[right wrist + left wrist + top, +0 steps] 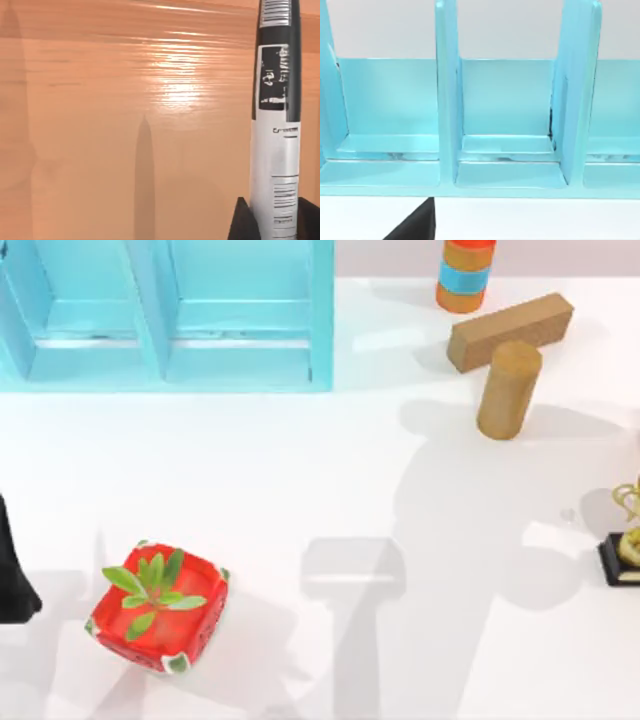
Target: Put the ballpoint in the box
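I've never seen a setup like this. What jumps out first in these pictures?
The big light-blue box with its dividers sits at the table's far left. Near the front left, a red pot holds a green plant. In the right wrist view, the ballpoint stands between the right gripper fingers.

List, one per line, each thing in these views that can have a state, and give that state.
Ballpoint: gripped between the right claw's fingers, not in the box.
Box: open, compartments in view hold nothing.
Wooden cylinder: standing beside the wooden block.
Red pot: upright, holding a green plant.
Left arm: at the table's left edge.
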Robot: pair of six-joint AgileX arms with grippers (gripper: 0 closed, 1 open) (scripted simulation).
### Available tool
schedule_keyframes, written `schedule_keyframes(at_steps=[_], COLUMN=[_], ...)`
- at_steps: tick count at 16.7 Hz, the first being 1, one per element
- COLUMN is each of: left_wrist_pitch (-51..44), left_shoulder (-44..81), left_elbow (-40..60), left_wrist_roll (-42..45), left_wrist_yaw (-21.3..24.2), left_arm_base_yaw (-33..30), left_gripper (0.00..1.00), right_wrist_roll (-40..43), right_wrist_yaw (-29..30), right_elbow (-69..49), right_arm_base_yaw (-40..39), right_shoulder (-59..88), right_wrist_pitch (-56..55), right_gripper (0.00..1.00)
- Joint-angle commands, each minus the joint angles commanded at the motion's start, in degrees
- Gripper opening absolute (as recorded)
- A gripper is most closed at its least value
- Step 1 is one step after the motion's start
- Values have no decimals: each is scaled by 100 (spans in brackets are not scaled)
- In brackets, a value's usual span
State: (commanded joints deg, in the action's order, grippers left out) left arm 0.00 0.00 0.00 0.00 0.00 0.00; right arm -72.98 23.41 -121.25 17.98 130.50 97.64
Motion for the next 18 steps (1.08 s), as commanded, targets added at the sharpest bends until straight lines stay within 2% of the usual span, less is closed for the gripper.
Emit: schedule_keyframes(at_steps=[5,14,18], left_wrist_pitch=[0,0,0], left_shoulder=[0,0,0], left_elbow=[0,0,0], left_wrist_roll=[0,0,0], left_wrist_yaw=[0,0,0], left_arm_base_yaw=[0,0,0], left_gripper=[100,100,100], right_wrist_roll=[-19,-93,-66], right_wrist_yaw=[-10,-38,-25], right_elbow=[195,2073,2292], right_arm_base_yaw=[-67,-124,-73], right_shoulder=[-24,-508,-575], right_wrist_pitch=[-139,-1488,-1690], right_gripper=[0,0,0])
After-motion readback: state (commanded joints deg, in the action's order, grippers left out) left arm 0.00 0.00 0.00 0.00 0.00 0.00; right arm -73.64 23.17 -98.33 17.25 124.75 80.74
